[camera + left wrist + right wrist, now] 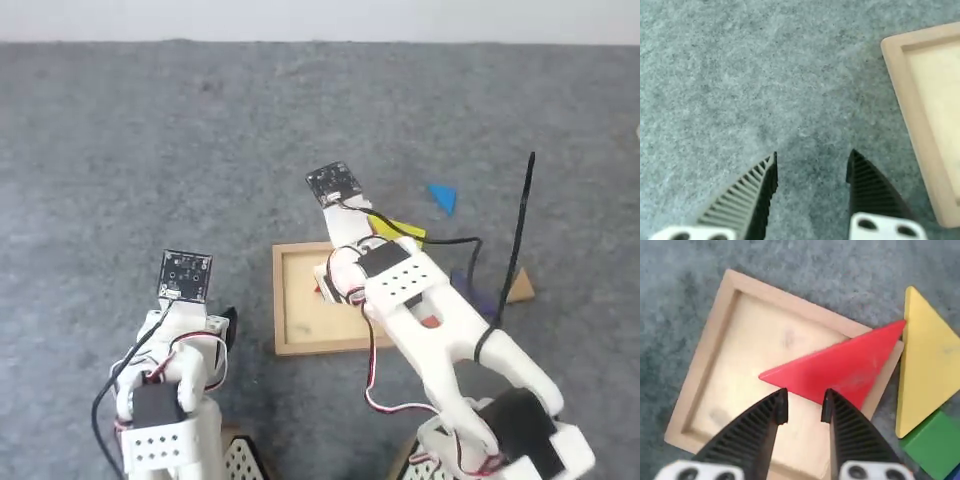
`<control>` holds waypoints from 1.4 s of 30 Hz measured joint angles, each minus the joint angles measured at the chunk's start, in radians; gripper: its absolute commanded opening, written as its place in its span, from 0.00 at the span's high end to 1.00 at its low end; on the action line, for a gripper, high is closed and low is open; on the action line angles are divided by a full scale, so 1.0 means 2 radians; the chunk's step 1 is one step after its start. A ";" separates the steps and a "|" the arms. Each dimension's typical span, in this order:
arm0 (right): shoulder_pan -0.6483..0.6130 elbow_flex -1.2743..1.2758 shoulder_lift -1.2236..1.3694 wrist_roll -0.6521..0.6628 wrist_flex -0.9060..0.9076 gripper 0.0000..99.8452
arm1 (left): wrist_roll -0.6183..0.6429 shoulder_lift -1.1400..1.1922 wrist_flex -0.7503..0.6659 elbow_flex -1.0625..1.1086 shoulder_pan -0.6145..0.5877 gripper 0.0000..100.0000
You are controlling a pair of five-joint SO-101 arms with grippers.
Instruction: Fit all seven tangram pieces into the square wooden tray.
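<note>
The square wooden tray (290, 300) lies on the grey carpet. A red triangle (840, 367) lies slanted across the tray (705, 355), one tip resting over its rim beside a yellow triangle (927, 370). My right gripper (804, 407) hovers over the tray, open by a narrow gap, with its fingertips at one of the red triangle's short edges. A green piece (935, 442) touches the yellow one. My left gripper (812, 170) is open over bare carpet beside the tray corner (900, 75), holding nothing.
A small blue triangle (443, 198) lies apart on the carpet beyond the tray. The yellow triangle (400, 230), a purple piece (482, 296) and a tan piece (520, 288) sit beside the tray under the right arm (420, 300). A black cable (520, 230) arcs above them.
</note>
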 measured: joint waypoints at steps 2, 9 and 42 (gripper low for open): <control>0.000 0.000 0.000 0.008 0.002 0.88 | 0.000 0.000 0.000 0.000 0.000 0.78; -0.002 0.000 0.009 0.054 0.014 0.88 | 0.000 0.000 0.000 0.000 0.000 0.78; -0.050 -0.133 0.120 0.033 0.015 0.88 | 0.000 0.000 0.000 0.000 0.000 0.78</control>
